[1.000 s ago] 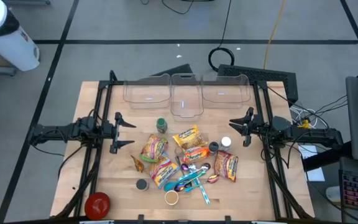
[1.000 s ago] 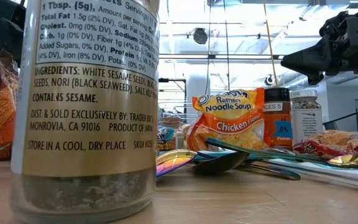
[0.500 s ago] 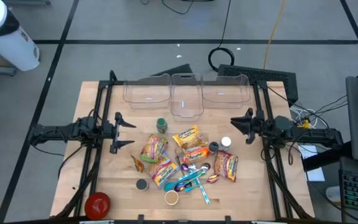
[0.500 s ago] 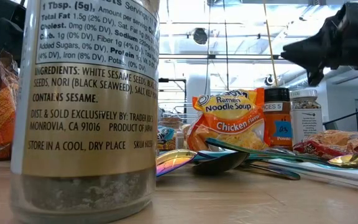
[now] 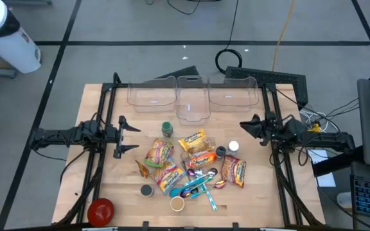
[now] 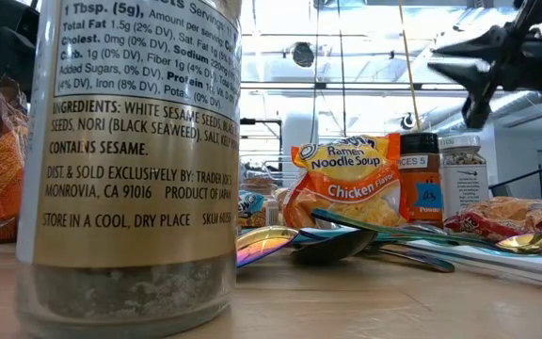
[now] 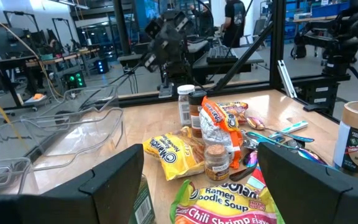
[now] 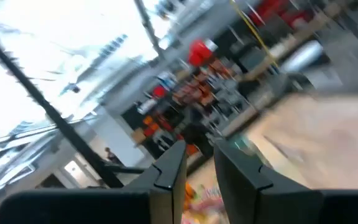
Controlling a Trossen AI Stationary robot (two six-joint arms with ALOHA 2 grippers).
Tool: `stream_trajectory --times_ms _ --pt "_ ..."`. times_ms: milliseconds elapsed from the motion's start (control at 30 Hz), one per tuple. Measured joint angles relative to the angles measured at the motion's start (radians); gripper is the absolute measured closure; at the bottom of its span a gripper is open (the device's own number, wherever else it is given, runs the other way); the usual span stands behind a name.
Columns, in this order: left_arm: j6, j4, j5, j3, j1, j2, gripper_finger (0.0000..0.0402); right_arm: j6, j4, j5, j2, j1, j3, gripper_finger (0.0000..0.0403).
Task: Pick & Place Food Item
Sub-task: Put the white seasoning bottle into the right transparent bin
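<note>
1. The left claw [image 5: 122, 136] hangs over the tabletop [image 5: 108, 173] at 9 o'clock, released, fingers spread wide and holding nothing.
2. The right claw [image 5: 244, 126] sits at 3 o'clock, fingers drawn nearly together with only a narrow gap (empty, touching nothing).
3. The food lies in a heap at the tabletop's middle: a yellow noodle packet [image 5: 193, 140], an orange noodle packet [image 5: 160, 153], and a green-capped jar [image 5: 167, 129] toward 11 o'clock of the pile.
4. Three clear bins [image 5: 193, 102] line the 12 o'clock edge.
5. The low view alone shows a seasoning jar's [image 6: 135, 160] ingredient label close up; the left wrist view alone shows people [image 7: 236, 18] in the room beyond.
</note>
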Motion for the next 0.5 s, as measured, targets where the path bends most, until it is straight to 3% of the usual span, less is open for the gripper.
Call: stream_trajectory --times_ms 133,233,400,500 --pt "0.0 0.0 0.0 0.0 0.0 0.0 0.0078 -0.173 0.068 -0.041 0.002 0.0 0.0 0.0323" --pt "0.0 0.0 0.0 0.0 0.0 0.0 0.0078 -0.245 0.117 -0.069 0.018 0.0 0.0 0.0297" --pt "0.0 0.0 0.0 0.0 0.0 0.0 0.0078 -0.297 0.154 -0.138 0.058 0.0 0.004 0.0214" --pt "0.0 0.0 0.0 0.0 0.0 0.0 0.0078 -0.328 0.064 -0.137 0.098 0.0 0.042 0.0157"
